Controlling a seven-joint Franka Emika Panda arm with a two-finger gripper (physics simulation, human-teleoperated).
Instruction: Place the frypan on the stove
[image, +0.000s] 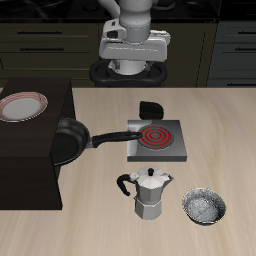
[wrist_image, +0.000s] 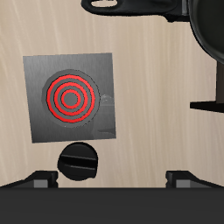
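Observation:
The frypan (image: 68, 141) is round and black and rests on the edge of a dark low cabinet (image: 30, 160). Its long handle (image: 108, 137) points toward the stove (image: 157, 138). The stove is a flat grey square with a red spiral coil and a black knob block (image: 150, 108) on its far edge. My gripper (image: 133, 58) hangs high over the table's back, behind the stove, open and empty. In the wrist view the stove (wrist_image: 70, 96) and knob block (wrist_image: 79, 163) lie below my open gripper (wrist_image: 112, 180), and part of the frypan (wrist_image: 208, 35) shows at the frame's edge.
A silver moka pot (image: 150, 192) stands in front of the stove, and it does not show in the wrist view (wrist_image: 131, 6). A small speckled grey bowl (image: 204, 207) sits beside it near the front edge. A white red-rimmed plate (image: 23, 106) lies on the dark cabinet behind the frypan.

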